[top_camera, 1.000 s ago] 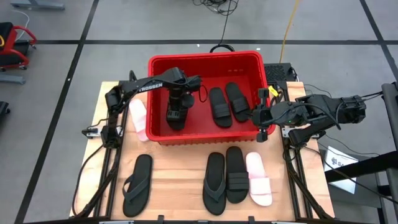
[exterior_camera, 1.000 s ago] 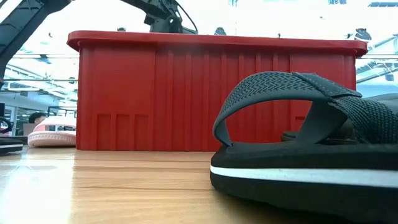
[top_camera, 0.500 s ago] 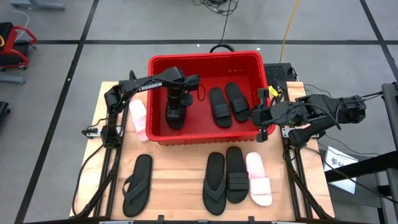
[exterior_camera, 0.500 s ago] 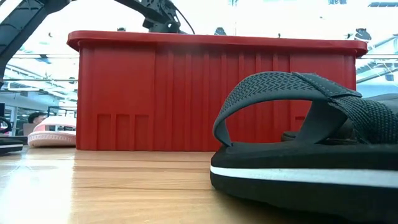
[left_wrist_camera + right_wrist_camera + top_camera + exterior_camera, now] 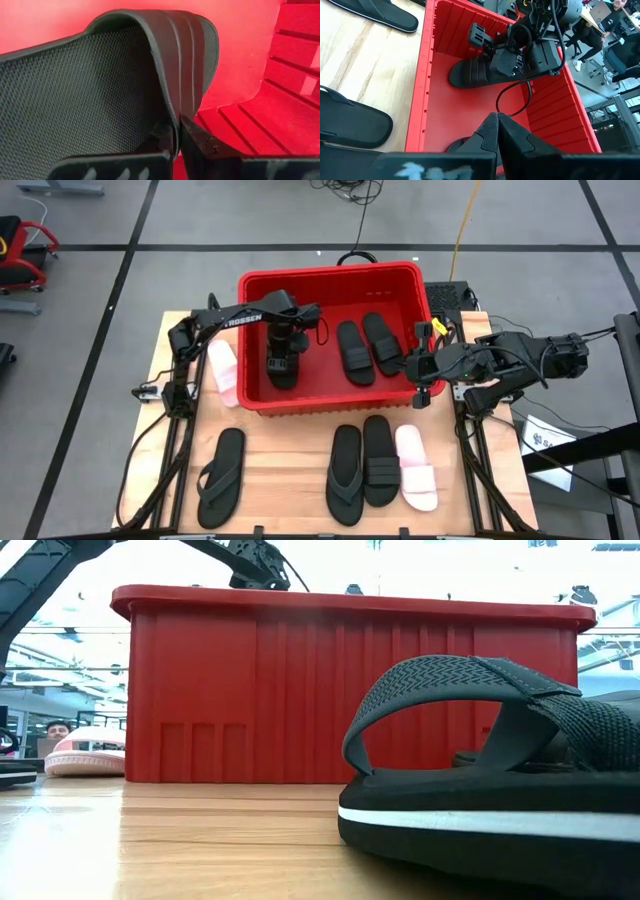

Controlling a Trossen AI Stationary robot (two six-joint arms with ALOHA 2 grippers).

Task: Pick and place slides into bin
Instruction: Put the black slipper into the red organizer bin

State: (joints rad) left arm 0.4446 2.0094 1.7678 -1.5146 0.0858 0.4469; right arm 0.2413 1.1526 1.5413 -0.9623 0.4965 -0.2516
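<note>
The left gripper (image 5: 283, 368) is down inside the bin (image 5: 330, 278), on the side nearest the pink slide (image 5: 222, 370), its jaws pinched on the edge of a black slide (image 5: 100, 85) held low over the bin floor. Two more black slides (image 5: 365, 345) already lie in the bin's other half. Four more wait on the table in front of the bin — a flip-flop (image 5: 221, 477) apart, then a flip-flop, a strap slide and a pink one (image 5: 416, 467) side by side.

The right gripper (image 5: 421, 376) waits at the bin's outer wall, jaws closed on nothing.

The risk, as I judge it: the pinch is only on a thin edge, so the slide may stand up against the wall when let go — or catch the fingers and ride up on withdrawal.
</note>
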